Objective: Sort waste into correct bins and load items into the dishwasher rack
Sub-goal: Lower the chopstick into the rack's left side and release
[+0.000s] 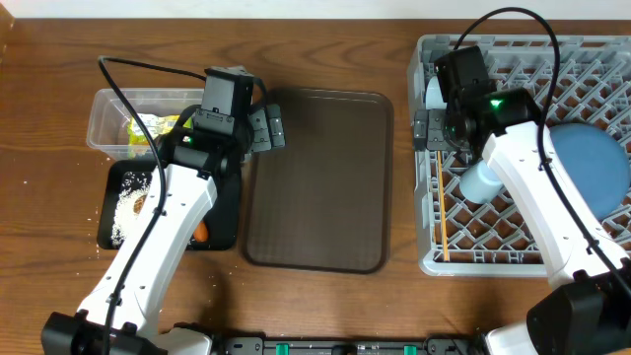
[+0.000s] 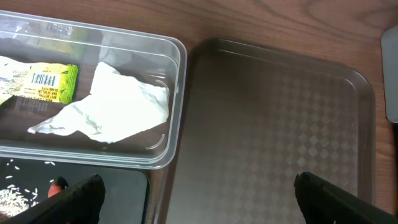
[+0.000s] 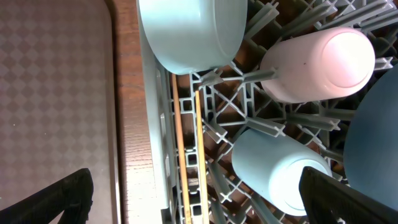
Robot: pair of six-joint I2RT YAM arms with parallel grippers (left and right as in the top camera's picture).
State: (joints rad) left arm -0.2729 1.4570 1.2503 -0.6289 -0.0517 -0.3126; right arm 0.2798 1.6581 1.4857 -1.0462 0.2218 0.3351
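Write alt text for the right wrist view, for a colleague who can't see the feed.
The open right gripper hangs over the grey dishwasher rack, which holds a light blue bowl, a pink cup, a light blue cup and a blue plate. Wooden chopsticks lie along the rack's edge nearest the brown serving tray.

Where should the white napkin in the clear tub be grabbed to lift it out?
Probably its raised crumpled middle, coming straight down from above: the napkin lies loose on the floor of the clear tub, whose walls block any sideways approach.
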